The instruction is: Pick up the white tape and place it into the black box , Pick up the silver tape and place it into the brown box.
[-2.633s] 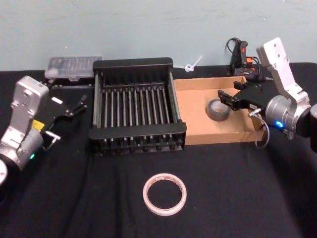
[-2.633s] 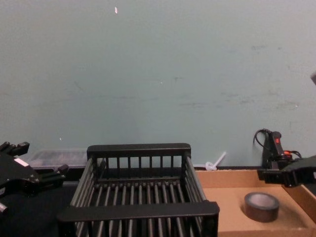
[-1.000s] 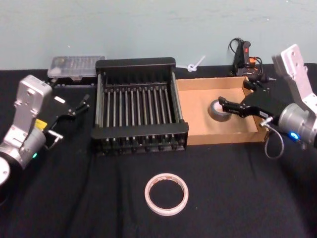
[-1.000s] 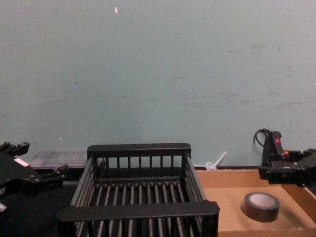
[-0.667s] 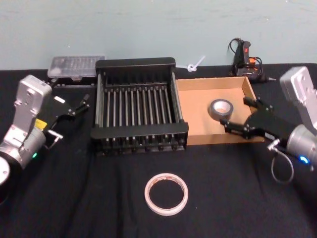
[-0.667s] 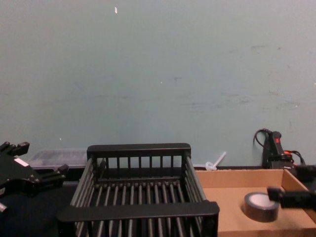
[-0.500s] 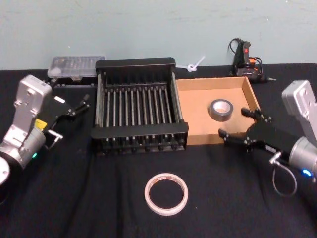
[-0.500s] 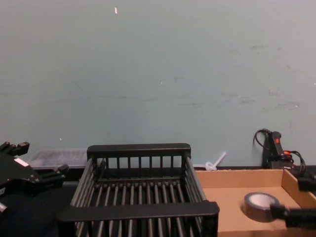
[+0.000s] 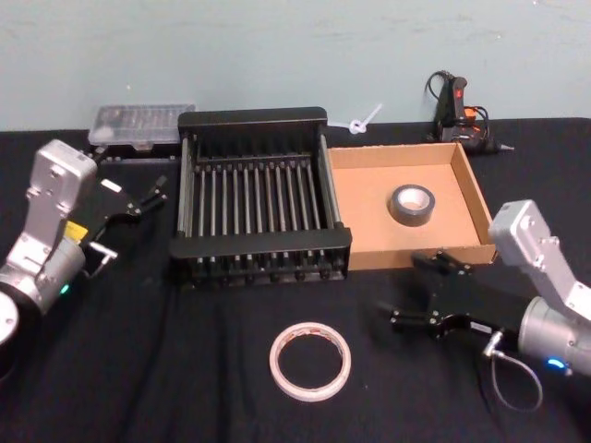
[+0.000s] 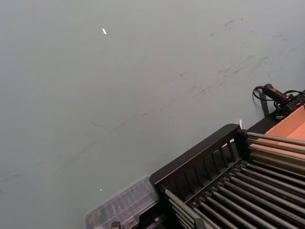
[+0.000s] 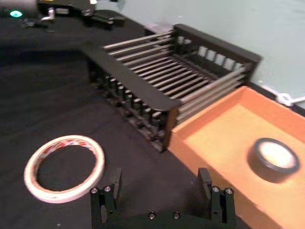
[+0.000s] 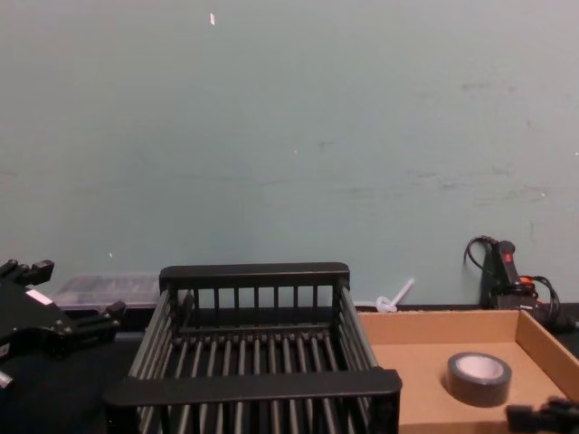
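Observation:
The white tape (image 9: 310, 361) lies flat on the black cloth near the table's front, with red print inside its ring (image 11: 64, 167). My right gripper (image 9: 406, 291) hovers open and empty just to its right, in front of the brown box (image 9: 362, 231); its fingers (image 11: 107, 195) stand wide apart. The silver tape (image 9: 411, 204) rests on the floor of the brown box (image 11: 209, 138), and it is a grey roll (image 12: 479, 377) in the chest view. The black box (image 9: 257, 242) stands left of the brown box. My left gripper (image 9: 148, 196) is parked open at the far left.
A clear plastic case (image 9: 138, 122) sits beside the black box at the back left. A black glue gun (image 9: 452, 100) and a white zip tie (image 9: 360, 120) lie at the back near the wall. Bare black cloth surrounds the white tape.
My right gripper has pulled back out of the brown box and moved toward the front, beside the white tape. The silver tape stays in the brown box. The left arm has not moved.

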You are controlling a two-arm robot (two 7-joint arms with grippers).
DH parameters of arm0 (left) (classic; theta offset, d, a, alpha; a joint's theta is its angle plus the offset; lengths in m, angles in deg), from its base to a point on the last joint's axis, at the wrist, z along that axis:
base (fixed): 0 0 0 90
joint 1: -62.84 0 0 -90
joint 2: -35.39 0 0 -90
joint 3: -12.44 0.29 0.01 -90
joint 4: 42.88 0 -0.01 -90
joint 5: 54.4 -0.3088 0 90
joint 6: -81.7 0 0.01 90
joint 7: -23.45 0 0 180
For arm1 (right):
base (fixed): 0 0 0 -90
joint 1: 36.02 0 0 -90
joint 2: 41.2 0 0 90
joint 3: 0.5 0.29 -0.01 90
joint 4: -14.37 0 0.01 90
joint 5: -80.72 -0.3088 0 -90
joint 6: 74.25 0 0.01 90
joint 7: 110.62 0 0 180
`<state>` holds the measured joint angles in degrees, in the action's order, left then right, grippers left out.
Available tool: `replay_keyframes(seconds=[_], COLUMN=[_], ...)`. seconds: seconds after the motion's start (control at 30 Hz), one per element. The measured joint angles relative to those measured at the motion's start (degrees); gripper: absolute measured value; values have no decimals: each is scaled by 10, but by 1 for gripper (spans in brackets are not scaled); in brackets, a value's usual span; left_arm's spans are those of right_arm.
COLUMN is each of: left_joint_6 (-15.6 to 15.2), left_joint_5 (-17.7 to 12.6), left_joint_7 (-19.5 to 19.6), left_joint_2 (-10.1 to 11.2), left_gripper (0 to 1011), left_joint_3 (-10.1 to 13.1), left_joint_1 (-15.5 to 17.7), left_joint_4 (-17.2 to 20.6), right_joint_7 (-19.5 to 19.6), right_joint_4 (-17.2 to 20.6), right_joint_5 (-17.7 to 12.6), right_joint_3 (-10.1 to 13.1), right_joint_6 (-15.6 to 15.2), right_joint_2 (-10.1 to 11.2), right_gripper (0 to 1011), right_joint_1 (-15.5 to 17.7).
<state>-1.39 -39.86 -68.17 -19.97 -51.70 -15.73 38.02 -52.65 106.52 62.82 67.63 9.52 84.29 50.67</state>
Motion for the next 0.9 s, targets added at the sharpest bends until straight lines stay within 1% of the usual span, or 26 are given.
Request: replay_keyframes(seconds=[0.13,0.23,0.27,0.33,0.37,0.47,0.53,0.57,0.63,0.9], left_joint_6=[0,0,0,0,0,0,0,0,0,0], left_joint_5=[0,0,0,0,0,0,0,0,0,0], left_joint_7=[0,0,0,0,0,0,0,0,0,0], left_joint_2=[0,0,0,0,0,0,0,0,0,0], left_gripper=[1001,1001,1002,1001,1001,1001,1001,1001,1001,1001], left_joint_3=[0,0,0,0,0,0,0,0,0,0], left_joint_1=[0,0,0,0,0,0,0,0,0,0], left_joint_4=[0,0,0,0,0,0,0,0,0,0], right_joint_7=[-18,-26,-34,-40,-46,-54,-61,-63,-73,-97], right_joint_4=[-11,-19,-26,-32,-40,-51,-60,-63,-73,-96], right_joint_5=[4,6,7,7,8,10,13,14,19,33], right_joint_3=[-25,-37,-45,-53,-61,-72,-84,-88,-104,-140], right_joint_6=[1,4,8,12,16,21,22,22,19,6], right_joint_2=[-2,-5,-8,-10,-14,-19,-24,-25,-28,-34], right_gripper=[1002,1002,1003,1002,1002,1002,1002,1002,1002,1002], right_joint_1=[-18,-28,-35,-43,-50,-62,-75,-78,-95,-135])
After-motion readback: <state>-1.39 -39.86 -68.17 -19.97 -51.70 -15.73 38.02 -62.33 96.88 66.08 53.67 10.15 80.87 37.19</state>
